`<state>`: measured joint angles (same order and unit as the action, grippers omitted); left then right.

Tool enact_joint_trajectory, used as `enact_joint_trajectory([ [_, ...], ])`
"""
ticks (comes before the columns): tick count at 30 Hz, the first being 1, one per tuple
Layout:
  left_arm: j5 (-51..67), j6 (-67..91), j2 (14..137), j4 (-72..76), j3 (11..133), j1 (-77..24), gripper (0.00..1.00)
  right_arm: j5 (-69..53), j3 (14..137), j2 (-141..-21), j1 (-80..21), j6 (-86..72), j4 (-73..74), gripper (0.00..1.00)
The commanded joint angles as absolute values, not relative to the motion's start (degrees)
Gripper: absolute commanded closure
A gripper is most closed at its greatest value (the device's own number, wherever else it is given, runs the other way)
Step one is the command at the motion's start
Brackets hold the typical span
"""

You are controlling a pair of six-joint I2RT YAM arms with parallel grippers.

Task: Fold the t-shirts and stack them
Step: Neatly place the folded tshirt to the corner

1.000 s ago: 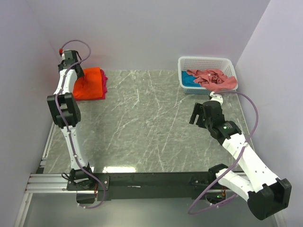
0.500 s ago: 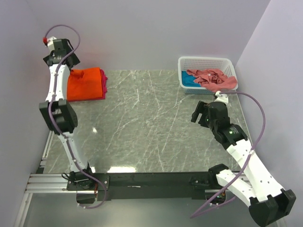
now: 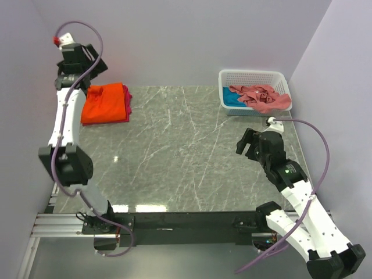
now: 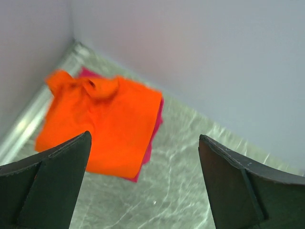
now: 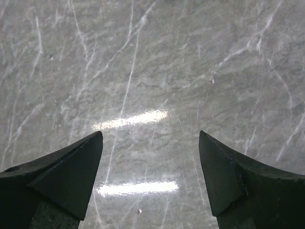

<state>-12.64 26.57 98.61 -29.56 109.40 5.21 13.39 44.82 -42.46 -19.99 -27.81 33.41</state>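
at the far left corner of the table (image 3: 174, 151) the orange t-shirt (image 3: 104, 103) lies folded on top of the magenta-red t-shirt (image 3: 128, 99), whose edge shows along the right side of the stack, so by my reading 2 of the 4 garments are done. at the far right corner the white basket (image 3: 251, 74) holds the other 2: the salmon-pink t-shirt (image 3: 261, 96) heaped loosely and spilling over the near rim, and the teal-blue t-shirt (image 3: 231, 99) under it at the left end, both unfolded. each has yet to be pulled out, spread, folded and carried to the stack. the left end effector (image 4: 144, 138) is raised above and behind the stack, close to the back wall, its jaws spread wide with nothing between them; its wrist view looks down on the orange cloth, apart from it. the right end effector (image 5: 150, 133) hangs over bare table near the right edge, short of the basket, likewise wide open and empty. compared with 1 second ago, the left arm has lifted off the stack and stretched up toward the wall, and the right arm has drifted slightly toward the right edge; the stack and the basket contents look unchanged.
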Motion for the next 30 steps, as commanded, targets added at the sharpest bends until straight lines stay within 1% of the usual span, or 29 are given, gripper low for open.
enact_joint_trajectory([
  [1, -2.1, 23.9, 107.9, -29.4, 109.2, 5.8, 0.01, 13.8, 44.1, -42.6, -19.8, -28.2, 31.1, 0.12],
  [4, 1.7, 24.9, 114.5, -30.7, 112.8, 7.1, 0.01, 14.8, 44.6, -43.9, -19.8, -28.4, 31.6, 0.12],
  [8, 4.1, 25.3, 122.7, -30.2, 117.1, 9.3, 0.00, 15.8, 44.6, -45.7, -19.9, -28.2, 30.9, 0.12],
  [11, 4.1, 24.7, 128.8, -31.1, 122.9, 10.4, 0.01, 15.9, 44.7, -47.5, -19.8, -28.2, 30.3, 0.12],
  [15, 3.9, 23.9, 132.4, -27.2, 125.6, 11.3, 0.01, 15.4, 44.6, -49.6, -19.8, -29.0, 29.5, 0.12],
  [23, 2.9, 24.3, 135.3, -19.3, 126.3, 13.9, 0.01, 14.3, 45.4, -52.3, -19.8, -31.1, 30.0, 0.12],
  [30, 0.2, 26.4, 145.2, -19.5, 137.6, 15.7, 0.01, 14.1, 47.0, -52.9, -19.8, -32.3, 31.9, 0.12],
])
